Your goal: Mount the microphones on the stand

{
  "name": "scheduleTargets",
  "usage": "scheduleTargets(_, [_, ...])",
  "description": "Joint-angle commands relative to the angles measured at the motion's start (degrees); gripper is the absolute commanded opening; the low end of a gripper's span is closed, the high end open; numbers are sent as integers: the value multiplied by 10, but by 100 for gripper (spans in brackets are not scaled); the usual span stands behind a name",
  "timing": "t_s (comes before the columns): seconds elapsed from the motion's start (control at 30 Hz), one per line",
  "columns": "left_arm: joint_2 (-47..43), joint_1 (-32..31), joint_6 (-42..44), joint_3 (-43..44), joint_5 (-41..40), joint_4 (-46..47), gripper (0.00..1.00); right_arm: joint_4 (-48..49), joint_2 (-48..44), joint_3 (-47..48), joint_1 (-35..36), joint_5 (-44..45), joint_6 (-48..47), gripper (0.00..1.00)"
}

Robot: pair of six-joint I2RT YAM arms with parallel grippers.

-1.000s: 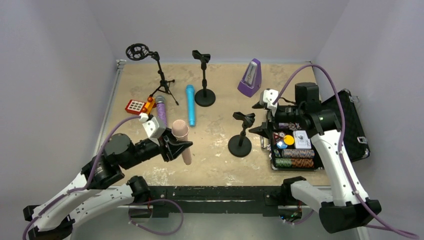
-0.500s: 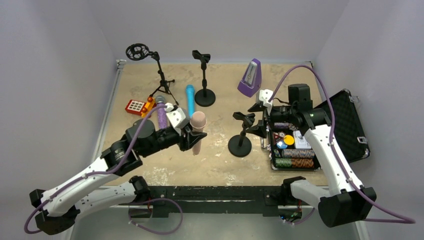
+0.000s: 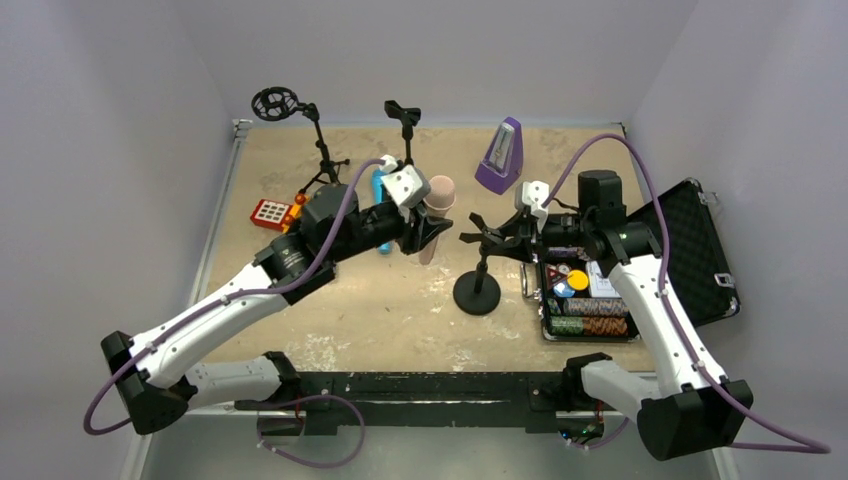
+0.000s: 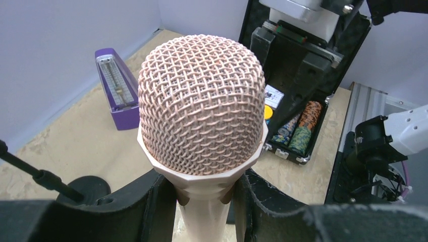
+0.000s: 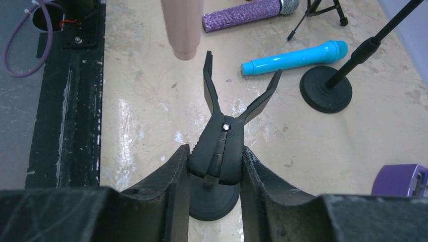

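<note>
Half a second ago the pale pink, woven-mesh-headed microphone (image 4: 202, 101) sat left of centre in the top view. Now the left gripper (image 4: 204, 201), pinching its smooth handle, holds it mid-frame. The right gripper (image 5: 214, 166) squeezes the forked black clip (image 5: 222, 146) of the round-based stand (image 3: 477, 293). The glittery purple microphone (image 5: 242, 15) and the glossy sky-blue microphone (image 5: 295, 58) lie flat along the top of the right wrist view.

Pale pink microphone (image 4: 202, 101) hanging upright, mesh head up, near black round-based stand (image 3: 478, 292) (its clip (image 5: 220, 143) gaping open toward it). Glittery purple microphone (image 5: 242, 14) and sky-blue microphone (image 5: 295, 57) lying flat, near each other.
</note>
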Motion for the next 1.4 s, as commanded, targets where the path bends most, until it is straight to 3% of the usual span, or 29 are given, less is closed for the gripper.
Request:
scheduleTargets(0.0, [48, 15, 18, 56, 61, 66, 0, 19, -11, -4, -3, -29, -3, 17])
scheduleTargets(0.33, [173, 18, 33, 143, 139, 92, 0, -22, 5, 21, -2, -50, -30, 14])
scheduleTargets(0.77, [221, 17, -35, 102, 201, 158, 0, -14, 7, 16, -4, -71, -3, 13])
scheduleTargets(0.97, [207, 18, -34, 70, 184, 179, 0, -8, 3, 13, -8, -91, 16, 6])
scheduleTargets(1.03, [206, 18, -43, 59, 182, 196, 0, 7, 6, 6, -8, -86, 38, 16])
scheduleTargets(1.13, [208, 18, -56, 48, 182, 220, 0, 11, 4, -1, -8, -77, 44, 50])
scheduleTargets(1.2, [208, 18, -60, 41, 179, 231, 0, 14, -1, -6, -9, -69, 46, 66])
scheduleTargets(1.27, [204, 18, -62, 34, 175, 240, 0, 25, -8, -14, -9, -60, 54, 75])
scheduleTargets(1.37, [201, 18, -64, 29, 173, 248, 0, 32, -12, -21, -9, -51, 60, 78])
